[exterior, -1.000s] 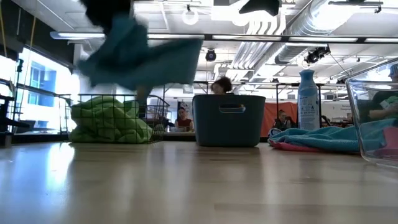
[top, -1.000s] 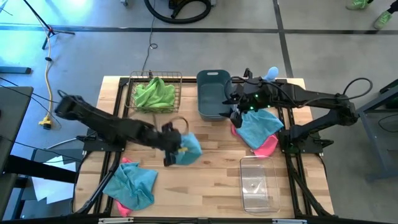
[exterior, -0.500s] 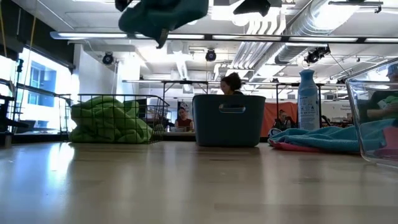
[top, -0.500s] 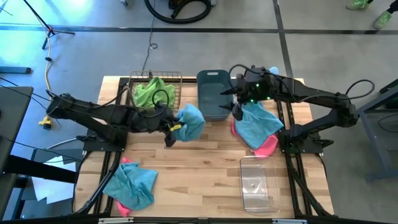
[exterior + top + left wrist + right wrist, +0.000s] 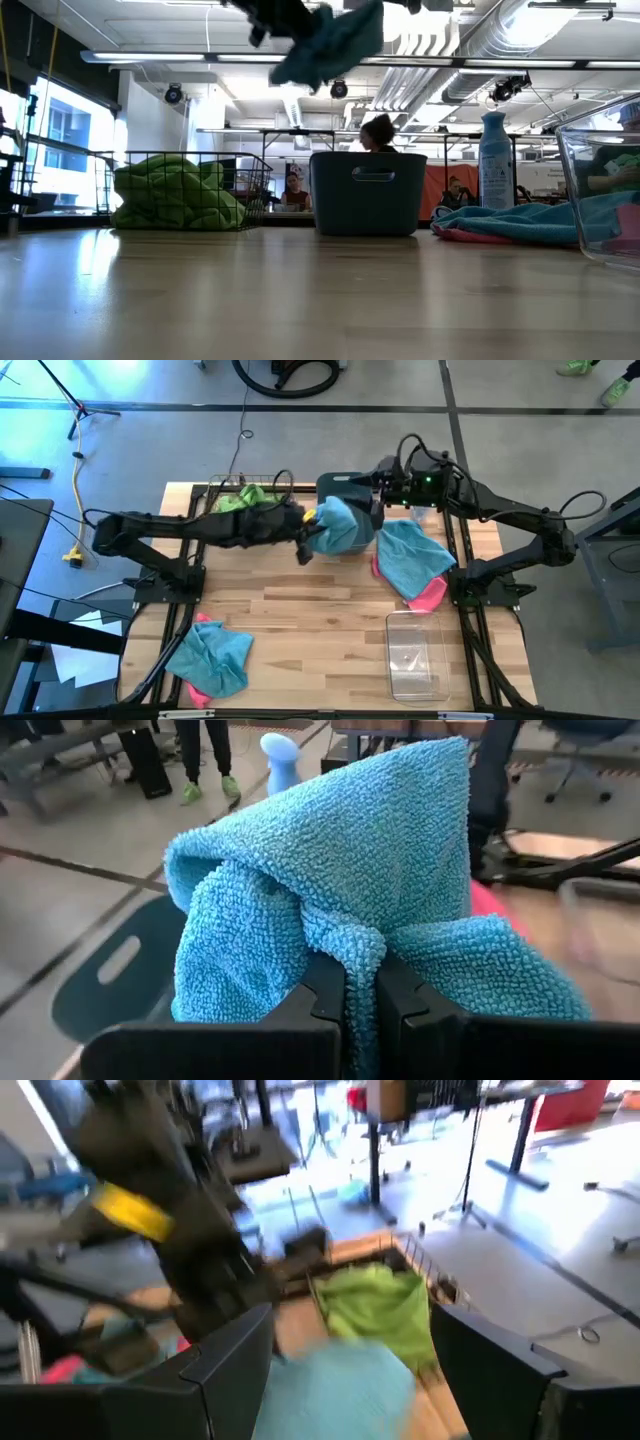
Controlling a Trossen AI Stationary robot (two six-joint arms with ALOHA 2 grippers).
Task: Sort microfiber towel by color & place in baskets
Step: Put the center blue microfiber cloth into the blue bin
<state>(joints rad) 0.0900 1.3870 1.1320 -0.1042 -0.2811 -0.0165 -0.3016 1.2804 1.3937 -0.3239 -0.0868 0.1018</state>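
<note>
Three baskets (image 5: 342,495); one towel (image 5: 338,525) claw-held (image 5: 312,542).

The left arm reaches across the table, its left gripper (image 5: 360,1005) clamped with fingers together. The right gripper (image 5: 383,487) is raised, fingers spread wide, holding nothing.

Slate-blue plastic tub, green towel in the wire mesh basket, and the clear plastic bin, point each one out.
Slate-blue plastic tub (image 5: 368,205): low view, front wall below the handle slot.
Green towel in the copper-brown wire mesh basket (image 5: 175,195): low view, middle of the heap.
Clear rectangular plastic bin (image 5: 414,654): high view, its floor.
</note>
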